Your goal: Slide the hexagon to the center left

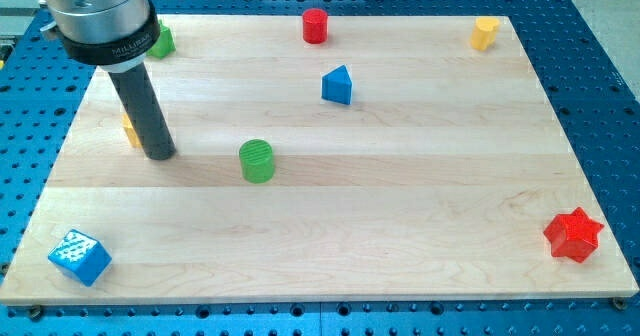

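My tip [160, 157] rests on the board at the view's centre left. A yellow block [129, 132] sits just left of the rod, touching or nearly touching it and mostly hidden, so I cannot make out its shape. Another yellow block [485, 33], which looks like a heart, stands at the view's top right corner, far from my tip. A green cylinder [257, 161] stands a little to the right of my tip.
A green block [163, 43] is half hidden behind the arm at top left. A red cylinder [316, 25] stands at top centre, with a blue triangular block [337, 85] below it. A blue cube [80, 257] is at bottom left and a red star [573, 235] at bottom right.
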